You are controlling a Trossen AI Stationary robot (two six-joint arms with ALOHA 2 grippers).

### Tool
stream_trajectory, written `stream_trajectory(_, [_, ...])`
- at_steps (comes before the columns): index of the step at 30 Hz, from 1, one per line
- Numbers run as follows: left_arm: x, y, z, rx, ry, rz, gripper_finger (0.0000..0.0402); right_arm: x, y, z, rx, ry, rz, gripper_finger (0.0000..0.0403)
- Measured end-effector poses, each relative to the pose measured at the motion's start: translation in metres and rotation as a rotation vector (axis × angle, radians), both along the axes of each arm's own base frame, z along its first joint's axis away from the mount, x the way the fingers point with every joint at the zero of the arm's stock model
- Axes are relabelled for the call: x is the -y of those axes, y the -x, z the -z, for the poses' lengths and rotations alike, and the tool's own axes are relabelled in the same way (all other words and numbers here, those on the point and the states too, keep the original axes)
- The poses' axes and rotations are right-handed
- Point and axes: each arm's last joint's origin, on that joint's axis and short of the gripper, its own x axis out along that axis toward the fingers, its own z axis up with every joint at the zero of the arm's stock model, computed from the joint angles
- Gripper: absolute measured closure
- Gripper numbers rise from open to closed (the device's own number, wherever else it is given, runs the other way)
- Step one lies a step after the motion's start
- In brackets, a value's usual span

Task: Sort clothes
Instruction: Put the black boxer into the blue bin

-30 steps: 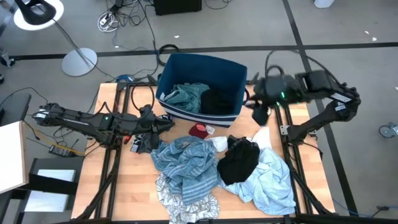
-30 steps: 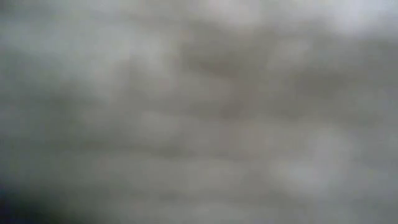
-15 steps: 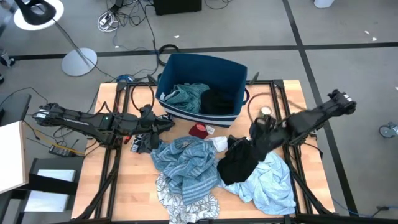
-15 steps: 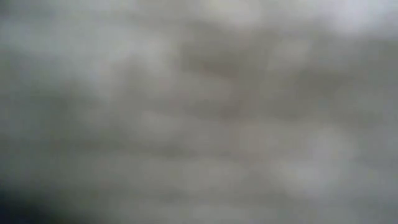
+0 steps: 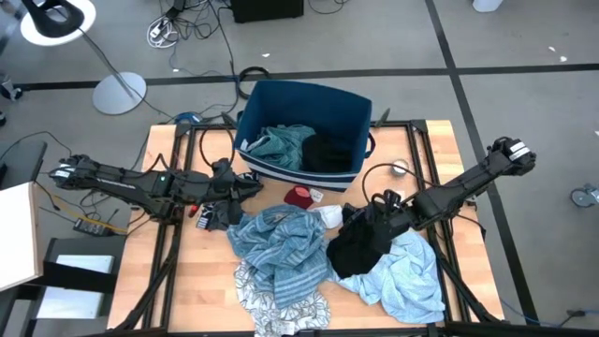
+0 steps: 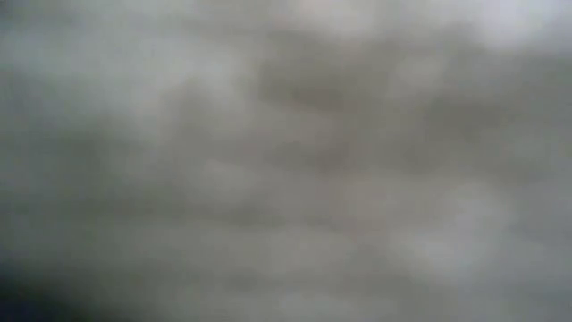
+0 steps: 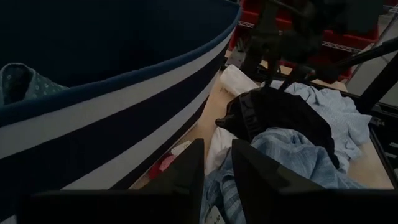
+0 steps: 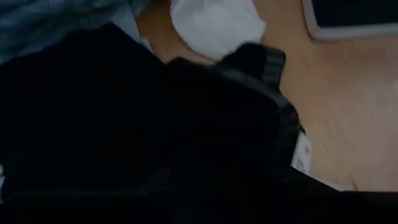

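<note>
A pile of clothes lies on the table in front of the dark blue bin: a blue-striped garment, a black one, a pale blue one, a leaf-print one, a white one and a small red one. A teal garment and another black one lie in the bin. My right gripper is low at the black garment's far right part; the garment fills much of its wrist view. My left gripper is narrowly open and empty by the bin's near left corner.
The bin's striped wall stands close along my left gripper. A small round thing lies on the bare wood at the far right of the table. The low view shows only a grey blur. Cables and a lamp base lie on the floor beyond the table.
My right gripper has come from high beside the bin's right end, down and toward the table's near edge, onto the black garment in the pile. The clothes lie as before.
</note>
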Motion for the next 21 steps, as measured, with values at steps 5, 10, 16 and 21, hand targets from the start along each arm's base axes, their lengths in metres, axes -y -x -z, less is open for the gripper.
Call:
stream_trajectory(5, [0.001, -0.008, 0.004, -0.008, -0.006, -0.002, 0.0314, 0.007, -0.006, 0.015, 0.054, 0.01, -0.021, 0.0293])
stream_trajectory(10, [0.002, -0.014, 0.008, -0.021, -0.008, -0.002, 0.0314, 0.01, -0.009, 0.011, 0.059, 0.032, -0.042, 0.0381])
stream_trajectory(16, [0.003, -0.016, 0.009, -0.02, -0.004, 0.0, 0.0314, 0.009, -0.015, -0.031, 0.116, 0.086, -0.093, 0.04])
stream_trajectory(21, [0.003, -0.017, 0.008, -0.013, -0.011, 0.004, 0.0314, 0.009, -0.015, -0.069, 0.12, 0.043, -0.143, 0.04])
